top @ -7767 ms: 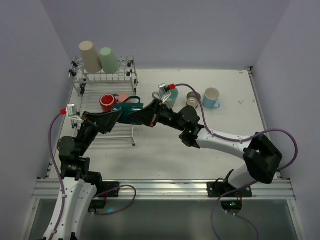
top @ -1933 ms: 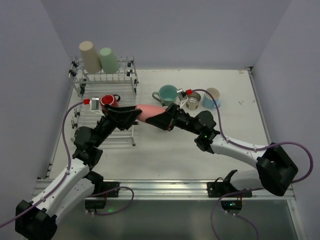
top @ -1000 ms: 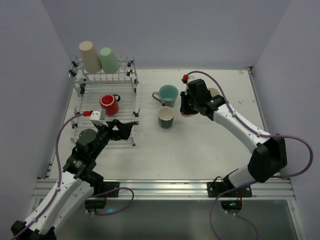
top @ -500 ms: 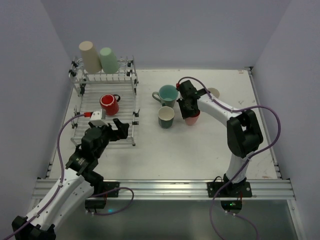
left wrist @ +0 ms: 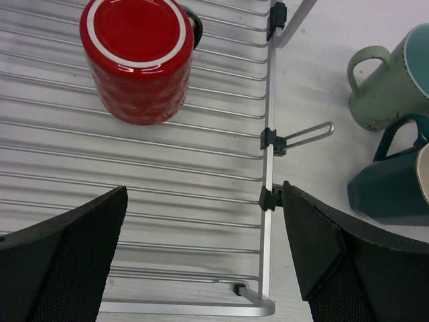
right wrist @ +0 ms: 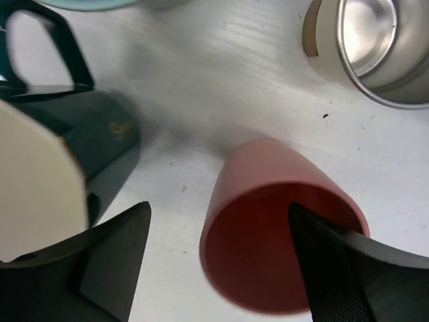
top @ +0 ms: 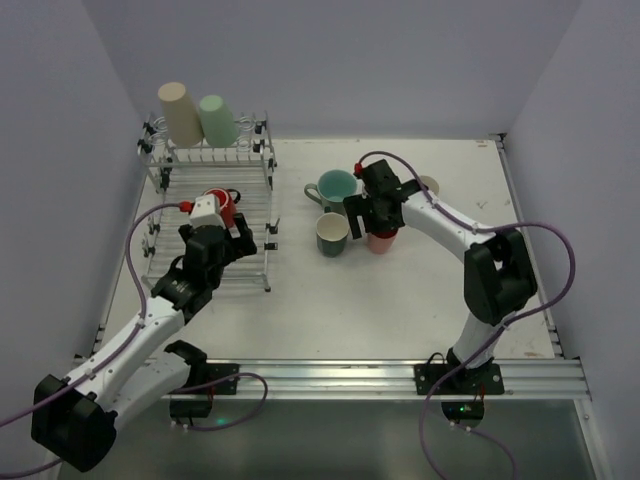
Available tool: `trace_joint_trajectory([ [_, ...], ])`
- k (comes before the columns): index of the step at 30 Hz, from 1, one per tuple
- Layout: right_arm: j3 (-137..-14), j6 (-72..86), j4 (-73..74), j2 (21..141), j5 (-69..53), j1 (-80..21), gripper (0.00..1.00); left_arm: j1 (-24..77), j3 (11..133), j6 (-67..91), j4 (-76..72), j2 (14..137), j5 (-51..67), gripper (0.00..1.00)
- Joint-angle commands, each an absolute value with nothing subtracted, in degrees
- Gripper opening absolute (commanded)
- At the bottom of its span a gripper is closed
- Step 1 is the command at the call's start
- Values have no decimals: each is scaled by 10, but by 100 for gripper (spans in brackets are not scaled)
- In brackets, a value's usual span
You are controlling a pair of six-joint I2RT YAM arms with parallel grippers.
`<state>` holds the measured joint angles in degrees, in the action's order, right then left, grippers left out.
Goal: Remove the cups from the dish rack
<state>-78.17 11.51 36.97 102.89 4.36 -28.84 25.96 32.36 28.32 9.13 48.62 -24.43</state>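
Right gripper (right wrist: 220, 209) is spread wide, with just one side of the upright pink cup (right wrist: 268, 174) between its fingers and the dark green mug (right wrist: 80, 127) just outside one finger. Left gripper (left wrist: 204, 188) has its jaws apart too, over the dish rack (left wrist: 270, 100), red mug (left wrist: 137, 60) upside down just ahead of it.

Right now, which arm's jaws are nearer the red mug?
Left. The left jaws hang over the rack, just short of the red mug; the right jaws straddle just one side of the pink cup's rim on the table.
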Motion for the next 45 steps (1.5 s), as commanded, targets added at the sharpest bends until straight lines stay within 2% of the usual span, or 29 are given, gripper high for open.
trace_joint_trajectory([
  [1,-762,120,330,928,20,-287,88,250,368,263,48,497,-297,100],
  [4,-721,129,289,869,4,-287,99,214,381,253,37,504,-269,100],
  [8,-668,143,228,815,-15,-287,99,140,389,244,8,543,-212,100],
  [14,-610,157,160,743,-57,-287,99,116,382,195,-97,579,-141,100],
  [18,-591,156,136,697,-76,-286,99,114,430,145,-64,635,-120,100],
  [27,-580,148,130,671,-89,-287,99,90,438,89,-53,688,-134,100],
  [34,-575,151,118,669,-108,-287,99,62,411,74,-112,734,-79,100],
  [45,-579,151,119,681,-120,-287,99,44,434,56,-136,805,-66,100],
])
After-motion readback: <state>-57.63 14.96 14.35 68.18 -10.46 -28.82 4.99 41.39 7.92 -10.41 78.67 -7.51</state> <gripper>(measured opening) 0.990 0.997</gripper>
